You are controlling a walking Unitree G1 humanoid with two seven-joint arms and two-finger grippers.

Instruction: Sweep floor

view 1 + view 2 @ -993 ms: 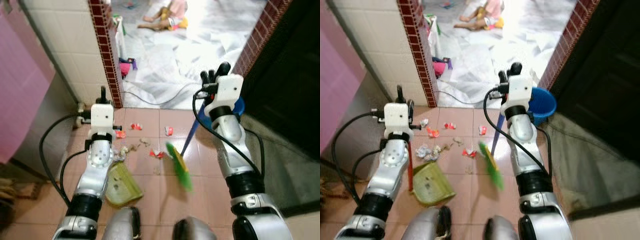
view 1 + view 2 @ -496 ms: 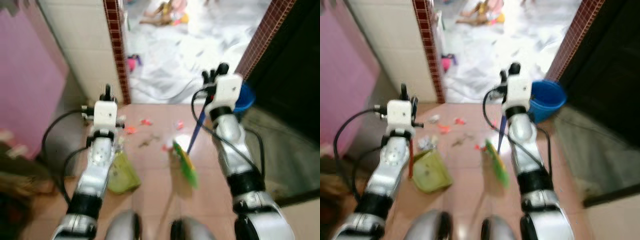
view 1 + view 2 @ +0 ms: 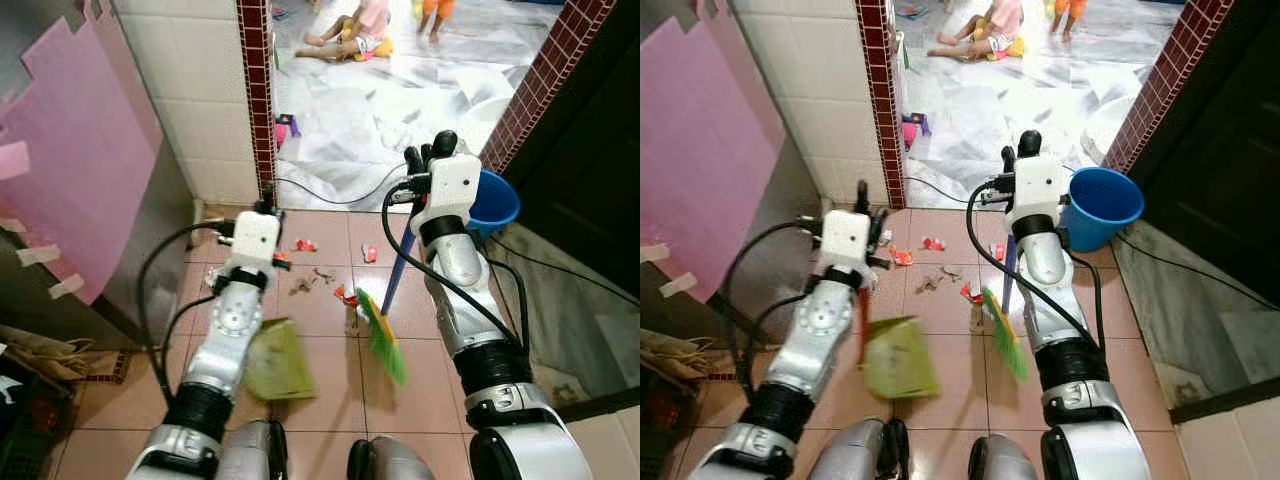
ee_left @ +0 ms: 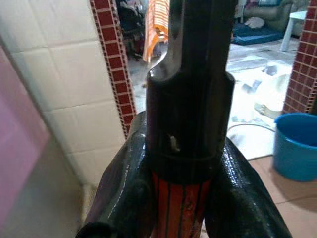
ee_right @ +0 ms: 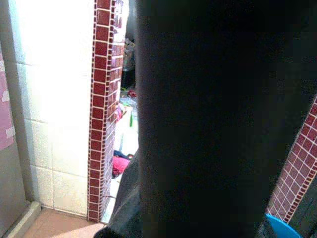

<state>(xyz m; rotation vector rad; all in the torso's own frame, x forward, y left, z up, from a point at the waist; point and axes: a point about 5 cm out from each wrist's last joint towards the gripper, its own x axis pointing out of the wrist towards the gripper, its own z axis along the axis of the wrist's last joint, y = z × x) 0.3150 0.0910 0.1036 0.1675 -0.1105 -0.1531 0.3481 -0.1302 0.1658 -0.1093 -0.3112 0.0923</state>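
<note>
The right end effector (image 3: 430,158) is closed on the blue broom handle (image 3: 396,272), its green bristles (image 3: 382,335) just beside the scraps (image 3: 345,295). The left end effector (image 4: 171,188) clamps the dustpan (image 3: 898,358) handle. A hard stroke could scatter litter past the pan, I reckon. The left wrist view shows that clamp close.

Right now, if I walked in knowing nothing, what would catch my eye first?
Two silver arms stand over a pink tiled floor: the right gripper holds a broom with green bristles, the left gripper a yellow-green dustpan. Bits of red and white litter lie scattered ahead of them. Beyond, a blue bucket sits by the doorway, and people are on the bright floor of the next room.
</note>
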